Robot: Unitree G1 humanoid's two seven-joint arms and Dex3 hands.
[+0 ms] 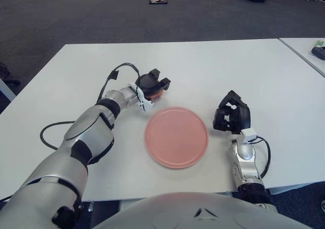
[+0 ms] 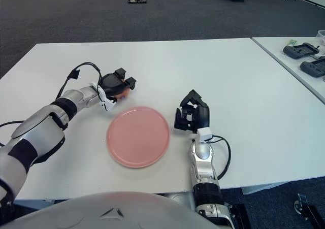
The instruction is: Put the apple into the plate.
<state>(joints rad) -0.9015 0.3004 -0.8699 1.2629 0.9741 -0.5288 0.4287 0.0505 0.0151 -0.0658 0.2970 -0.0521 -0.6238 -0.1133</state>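
Note:
An orange-red apple (image 1: 157, 92) is in my left hand (image 1: 152, 84), whose black fingers are curled over it, just beyond the far left rim of the plate. The pink round plate (image 1: 176, 136) lies flat on the white table in front of me and holds nothing. The apple also shows in the right eye view (image 2: 120, 92), mostly hidden under the fingers. My right hand (image 1: 231, 116) is parked upright to the right of the plate, fingers curled and holding nothing.
The white table (image 1: 228, 66) stretches wide behind the plate. A black cable (image 1: 114, 74) loops off my left forearm. A second table with dark devices (image 2: 304, 54) stands at the far right. A small dark object (image 1: 158, 1) lies on the floor beyond.

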